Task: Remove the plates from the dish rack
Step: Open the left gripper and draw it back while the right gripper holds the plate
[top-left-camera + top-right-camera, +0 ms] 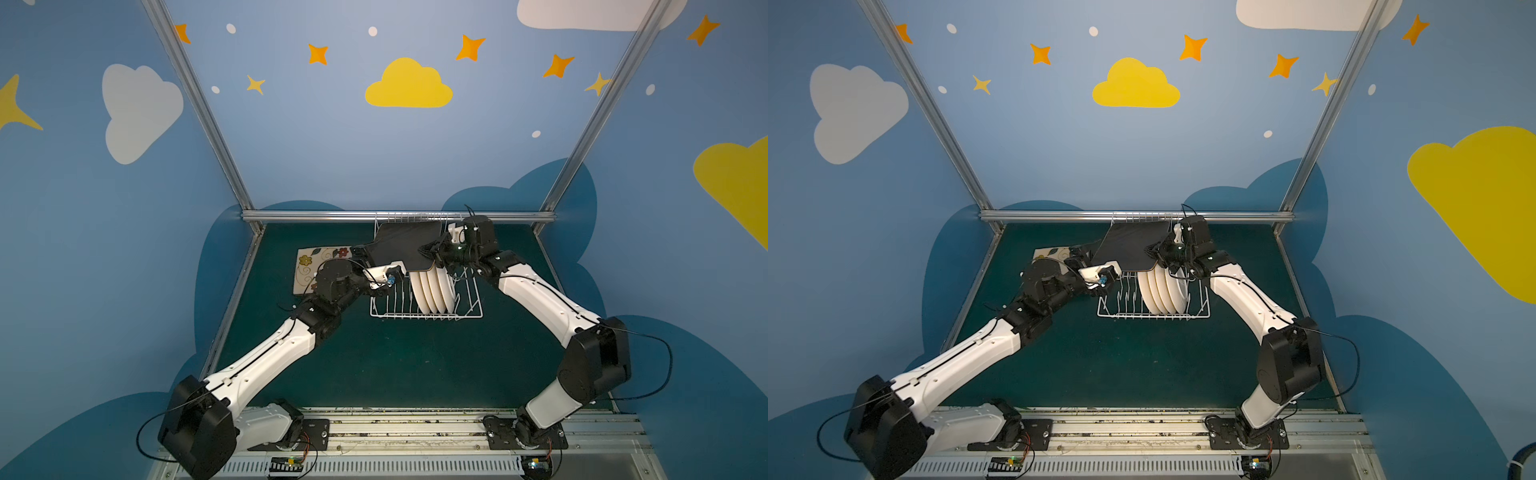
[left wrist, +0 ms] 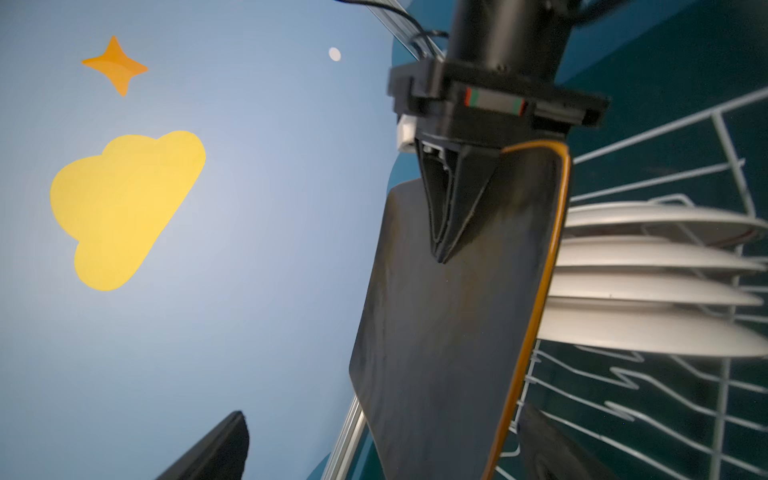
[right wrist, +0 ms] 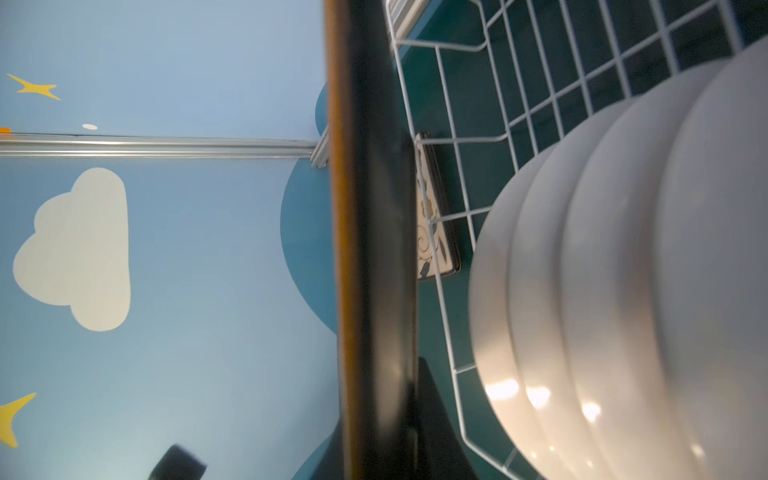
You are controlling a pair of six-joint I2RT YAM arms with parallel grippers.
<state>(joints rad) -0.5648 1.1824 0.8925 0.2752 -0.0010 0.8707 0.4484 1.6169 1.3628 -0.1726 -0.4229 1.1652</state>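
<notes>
A square plate [image 1: 405, 245] with a black back and an orange rim hangs tilted above the back of the white wire dish rack [image 1: 469, 311], in both top views [image 1: 1133, 245]. My right gripper [image 1: 434, 249] [image 1: 1156, 251] is shut on its right edge. In the right wrist view the plate [image 3: 374, 208] stands edge-on in the right gripper [image 3: 374, 449]. My left gripper [image 1: 362, 253] [image 2: 386, 453] is open, its fingers wide on either side of the plate's left corner [image 2: 457, 311]. Several round white plates [image 1: 432, 291] [image 3: 623, 270] stand upright in the rack.
A cream floral square plate [image 1: 309, 262] [image 1: 1054, 251] lies face up on the green table left of the rack, partly under the left wrist. An aluminium rail [image 1: 324, 215] runs along the back edge just behind the rack.
</notes>
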